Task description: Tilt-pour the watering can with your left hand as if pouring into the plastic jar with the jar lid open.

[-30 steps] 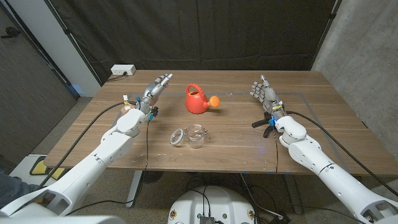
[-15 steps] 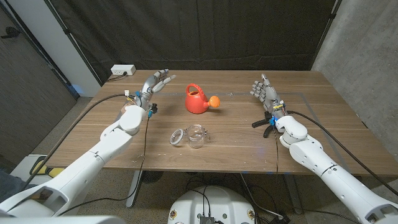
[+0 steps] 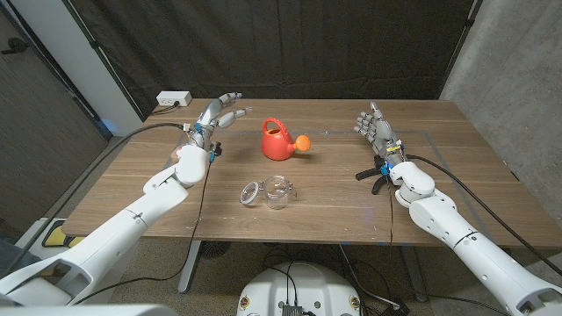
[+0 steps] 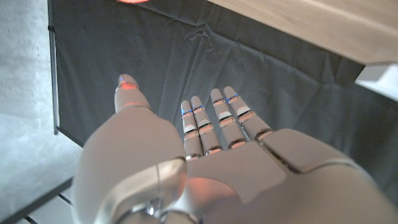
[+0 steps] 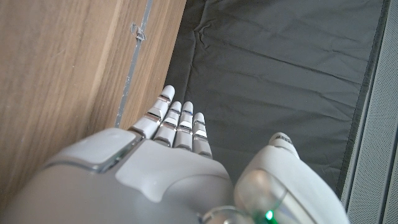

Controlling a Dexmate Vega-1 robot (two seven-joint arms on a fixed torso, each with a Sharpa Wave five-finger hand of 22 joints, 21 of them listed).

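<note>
No lettering, label, brand, number or sign can be read anywhere in these views. The red watering can (image 3: pixel 279 141) and the clear plastic jar (image 3: pixel 278 193) in front of it are seen unmarked, as is the white power strip (image 3: pixel 174 99) on the back left corner of the wooden table (image 3: pixel 439 167).

Head view — high, fixed, looking down across the wooden surface (image 3: pixel 290 219) toward a black curtain (image 3: pixel 290 44). Left wrist view — close behind the left hand (image 4: pixel 205 168), facing past its fingers to that curtain. Right wrist view — close behind the right hand (image 5: pixel 168 180), surface beside it, same curtain beyond.
</note>
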